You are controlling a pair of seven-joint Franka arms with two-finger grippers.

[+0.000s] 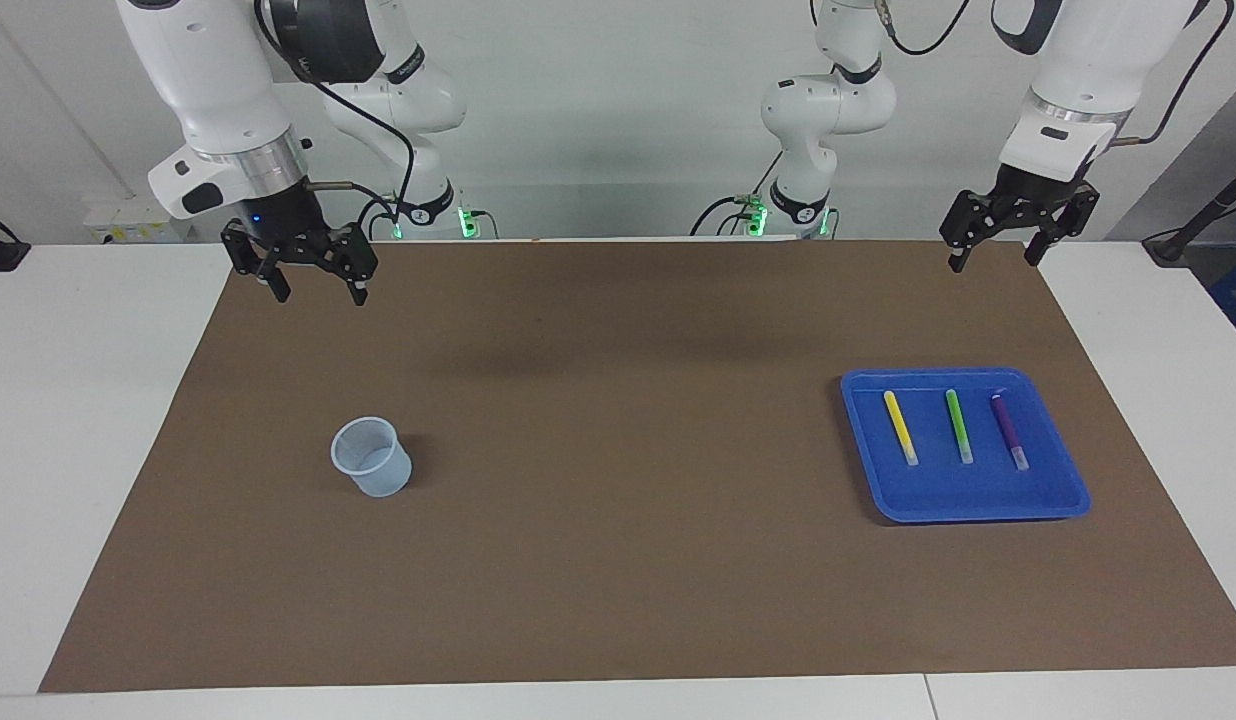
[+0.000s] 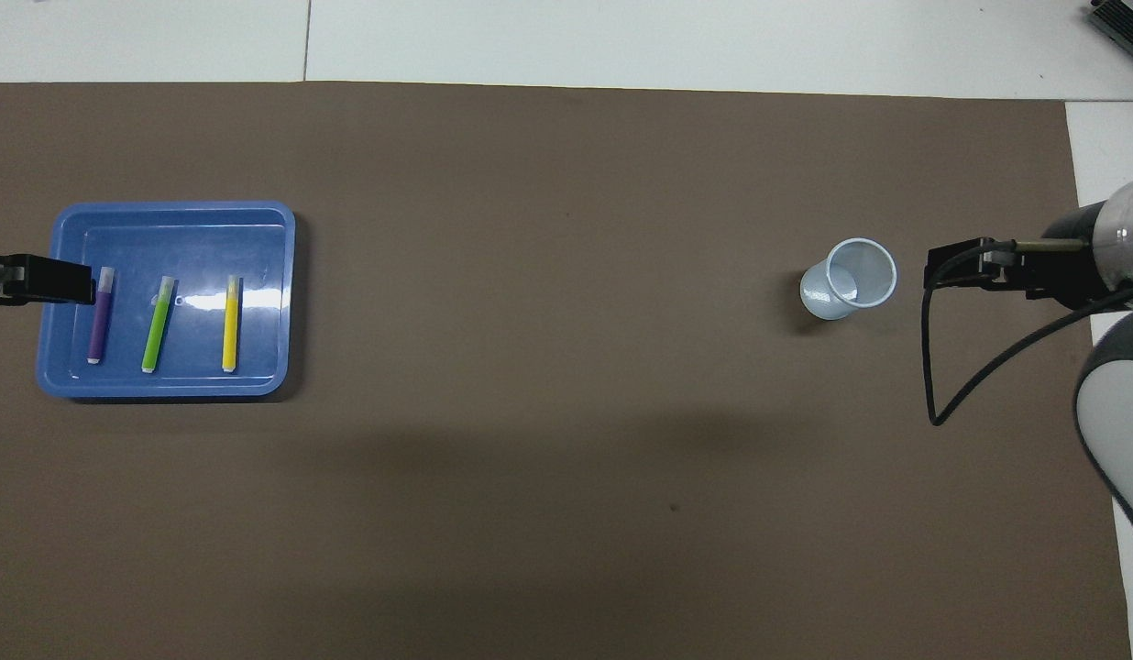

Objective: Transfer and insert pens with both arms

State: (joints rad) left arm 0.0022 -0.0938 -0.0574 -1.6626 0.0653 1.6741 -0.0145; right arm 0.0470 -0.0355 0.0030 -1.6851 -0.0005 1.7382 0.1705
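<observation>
Three pens lie side by side in a blue tray (image 1: 963, 512) (image 2: 163, 213) toward the left arm's end of the table: a yellow pen (image 1: 900, 427) (image 2: 230, 325), a green pen (image 1: 959, 426) (image 2: 158, 325) and a purple pen (image 1: 1009, 431) (image 2: 100, 316). Their pale cap ends point away from the robots. My left gripper (image 1: 994, 262) hangs open and empty over the brown mat's edge, apart from the tray. Over the mat at the other end, my right gripper (image 1: 320, 296) is raised, open and holding nothing.
A pale blue cup (image 1: 373, 458) (image 2: 851, 280) stands upright on the brown mat (image 1: 618, 560) toward the right arm's end. White table surface borders the mat. A black cable (image 2: 933, 367) loops from the right wrist beside the cup.
</observation>
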